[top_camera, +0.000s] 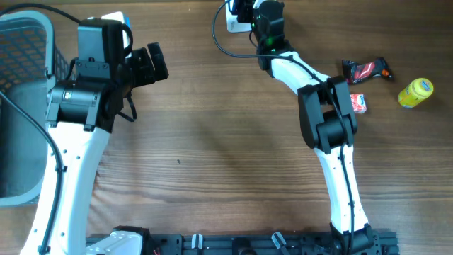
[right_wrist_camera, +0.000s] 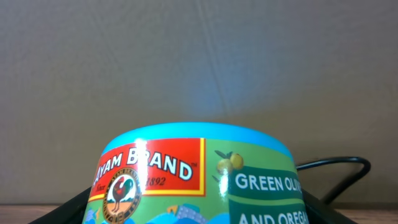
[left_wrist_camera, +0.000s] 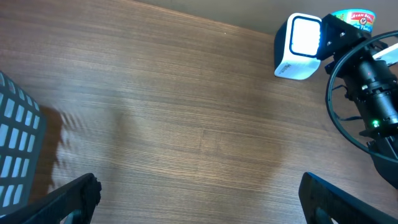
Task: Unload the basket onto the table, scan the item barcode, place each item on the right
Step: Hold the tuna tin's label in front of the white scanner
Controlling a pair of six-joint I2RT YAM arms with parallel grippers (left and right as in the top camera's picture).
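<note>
The can [right_wrist_camera: 199,180], an Ayam Brand tin with a green olive label, sits between the fingers of my right gripper [top_camera: 245,10], which are spread fairly wide and clamped on its sides. I hold it above the far edge of the table [top_camera: 212,156], just beside the white scanner [left_wrist_camera: 298,46], whose window glows. I judge this to be the presenting step. I see no barcode on the label face towards my wrist camera, so the next move probably calls for turning the can until the code faces that lit window, keeping it close. Room is tight here: a backdrop rises right behind, and a black cable [top_camera: 221,44] loops near my wrist. The middle of the table offers free space. My left gripper [left_wrist_camera: 199,200] hangs fully open and empty near the basket [top_camera: 21,106]; a yellow bottle [top_camera: 415,93] and dark packet [top_camera: 367,69] lie well apart on my right.
</note>
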